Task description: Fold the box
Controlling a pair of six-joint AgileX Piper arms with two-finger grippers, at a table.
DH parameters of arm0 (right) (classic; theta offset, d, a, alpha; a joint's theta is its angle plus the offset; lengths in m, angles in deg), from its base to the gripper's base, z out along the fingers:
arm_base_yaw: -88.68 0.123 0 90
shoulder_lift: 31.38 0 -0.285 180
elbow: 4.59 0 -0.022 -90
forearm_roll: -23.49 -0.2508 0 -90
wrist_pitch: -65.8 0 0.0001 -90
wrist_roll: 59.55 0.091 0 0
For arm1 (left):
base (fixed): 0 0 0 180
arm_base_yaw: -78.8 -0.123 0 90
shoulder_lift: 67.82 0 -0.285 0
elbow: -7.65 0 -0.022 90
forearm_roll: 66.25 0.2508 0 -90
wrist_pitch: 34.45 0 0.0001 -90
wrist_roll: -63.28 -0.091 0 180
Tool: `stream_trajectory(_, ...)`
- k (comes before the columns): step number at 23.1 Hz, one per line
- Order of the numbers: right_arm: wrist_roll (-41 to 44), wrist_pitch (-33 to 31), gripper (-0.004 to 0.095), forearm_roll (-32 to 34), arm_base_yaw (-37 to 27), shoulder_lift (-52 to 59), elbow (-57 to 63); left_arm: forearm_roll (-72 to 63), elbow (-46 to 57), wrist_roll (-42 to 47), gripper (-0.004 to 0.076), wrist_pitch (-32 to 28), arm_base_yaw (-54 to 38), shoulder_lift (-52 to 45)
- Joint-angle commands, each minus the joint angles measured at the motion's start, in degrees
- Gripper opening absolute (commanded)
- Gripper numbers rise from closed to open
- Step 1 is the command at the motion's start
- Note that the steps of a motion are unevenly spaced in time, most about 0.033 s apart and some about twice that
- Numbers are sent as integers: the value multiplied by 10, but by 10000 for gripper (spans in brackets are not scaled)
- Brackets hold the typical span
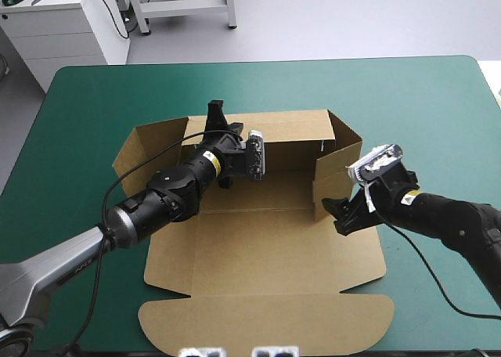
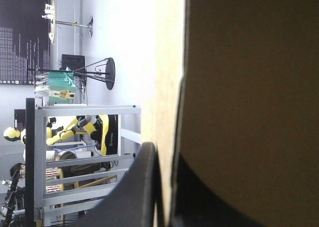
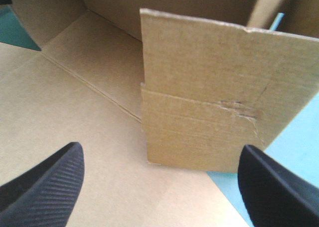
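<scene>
The box (image 1: 266, 255) lies in the middle of the table (image 1: 423, 99), half built. Its far wall (image 1: 290, 126) stands upright. The side wall (image 1: 337, 161) toward the table's right edge is raised too, and the rounded lid (image 1: 266, 326) lies flat by the near edge. The left side flap (image 1: 149, 149) leans outward, not yet folded in.

The left gripper (image 1: 217, 116) is at the top edge of the far wall. In its own view the left gripper (image 2: 164, 155) has its black fingers pressed almost together on a sheet of brown board, so it is pinching that wall. This is probably to hold it upright while the sides are tucked, though the view is too close to show exactly where along the edge.

The right gripper (image 1: 338, 216) hovers over the box floor just beside the raised side wall. Seen from its wrist, the right gripper (image 3: 160, 152) has its fingers spread wide and holds nothing. The side wall (image 3: 209, 87) stands directly ahead, apparently lined up for a grasp or push.
</scene>
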Motion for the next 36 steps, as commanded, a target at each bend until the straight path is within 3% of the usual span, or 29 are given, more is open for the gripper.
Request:
stream_trajectory(1, 57, 8, 778, 52, -12, 40, -20, 7, -12, 9, -8, -24, 8, -18)
stream_trajectory(5, 58, 43, 775, 73, -12, 37, -20, 7, -12, 9, -8, -45, 8, -18)
stream_trajectory(7, 80, 74, 706, 66, -12, 34, -20, 7, -12, 9, -8, -45, 8, -18)
stream_trajectory(8, 91, 90, 645, 61, -12, 34, -20, 7, -12, 9, -8, -44, 8, -18)
stream_trajectory(14, 109, 151, -7, 54, -12, 29, -32, 7, -12, 9, -8, -38, 8, -18)
stream_trajectory(18, 119, 152, -20, 55, -12, 11, -52, 7, -12, 9, -8, -38, 8, -18)
stream_trajectory(22, 193, 222, -18, 59, -35, -31, -58, 5, -12, 9, -8, -32, 8, -18)
stream_trajectory(26, 221, 180, -18, 55, -121, -104, -103, 5, -12, 11, -8, -31, 8, -18)
stream_trajectory(30, 173, 141, -18, 50, -139, -144, -104, 5, -12, 11, -8, -30, 8, -18)
stream_trajectory(34, 118, 141, -19, -23, -139, -118, -107, 5, -12, 11, -8, -29, 8, -18)
stream_trajectory(36, 101, 142, -18, -29, -139, -101, -113, 5, -12, 11, -8, -29, 8, -18)
